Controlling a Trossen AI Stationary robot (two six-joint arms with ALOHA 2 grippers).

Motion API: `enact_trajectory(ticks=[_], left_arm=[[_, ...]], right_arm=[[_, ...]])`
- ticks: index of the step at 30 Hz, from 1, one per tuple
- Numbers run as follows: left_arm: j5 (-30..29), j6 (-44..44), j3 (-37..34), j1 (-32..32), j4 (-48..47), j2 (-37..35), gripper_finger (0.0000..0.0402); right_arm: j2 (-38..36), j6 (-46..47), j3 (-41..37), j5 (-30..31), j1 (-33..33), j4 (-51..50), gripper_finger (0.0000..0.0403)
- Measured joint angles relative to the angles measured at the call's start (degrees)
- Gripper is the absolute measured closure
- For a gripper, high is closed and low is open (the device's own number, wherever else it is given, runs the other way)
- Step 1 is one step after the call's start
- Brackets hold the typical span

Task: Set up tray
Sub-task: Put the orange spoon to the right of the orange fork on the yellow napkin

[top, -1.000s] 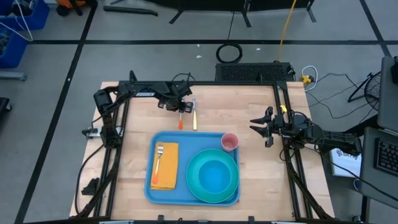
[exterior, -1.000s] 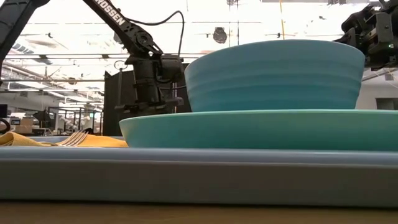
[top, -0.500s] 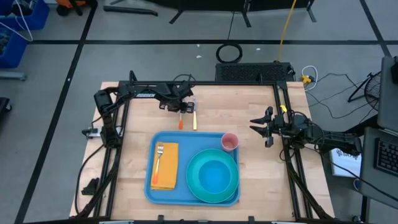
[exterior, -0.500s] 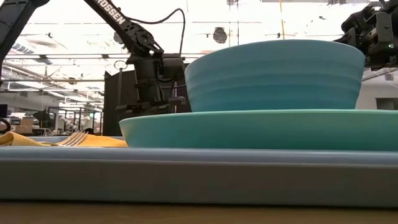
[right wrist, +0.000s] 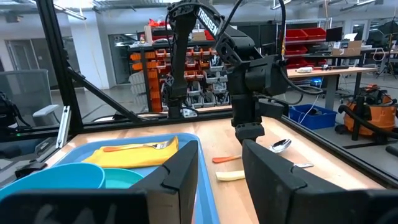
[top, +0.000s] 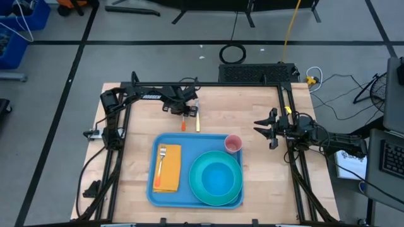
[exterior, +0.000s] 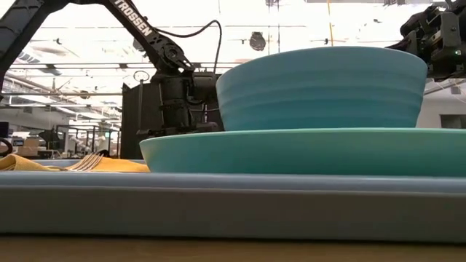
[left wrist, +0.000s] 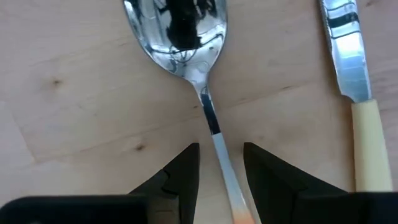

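While your left gripper (left wrist: pixel 220 165) straddles the spoon (left wrist: pixel 205 99) handle, fingers open and gripping nothing, the tray (top: pixel 153 189) lies nearby

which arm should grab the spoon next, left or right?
Left. Its claw is open and straddles the spoon handle on the table beyond the tray. The right claw waits open off the tray's right side, farther away.

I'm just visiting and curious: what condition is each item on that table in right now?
tray: flat on the table, loaded.
napkin: on the tray, fork on it.
plate: on the tray, bowl in it.
pink cup: upright, on the tray.
spoon: on the table, left end effector open around its handle.
knife: on the table.
right end effector: open, empty.
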Motion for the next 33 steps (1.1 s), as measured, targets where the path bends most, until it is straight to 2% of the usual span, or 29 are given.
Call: enact_trajectory(ticks=[3,7,15,20,23,26,29,33], left_arm=[[0.0,1.3,0.0,0.0,-0.6,0.0,0.0298],[-0.8,3.8,-0.1,0.1,-1.4,0.1,0.0381],[-2.4,5.4,-0.3,-0.3,-1.5,-1.8,0.0392],[-4.3,6.0,-0.6,-2.2,-3.2,-8.1,0.0392],[-8.8,4.5,-0.5,-5.4,-5.9,-13.3,0.0392],[-10.2,1.9,-0.5,-9.8,-9.6,-18.6,0.0392],[-11.2,-2.9,-0.4,-16.2,-14.1,-22.8,0.0392],[-13.6,-11.3,-0.4,-26.4,-17.6,-24.8,0.0392]], right_arm=[[0.0,0.0,0.0,0.0,0.0,0.0,0.0287],[0.0,0.0,0.0,0.0,0.0,0.0,0.0287],[0.0,0.0,0.0,0.1,0.0,-0.4,0.0287],[0.0,0.0,0.0,0.1,0.0,-0.5,0.0287],[0.0,0.0,0.0,0.1,0.0,-0.6,0.0287],[0.0,0.0,0.0,0.1,0.0,-0.9,0.0287],[0.0,-0.2,0.0,0.1,0.0,-0.9,0.0287],[0.0,-0.2,0.0,0.1,0.0,-0.9,0.0287]])
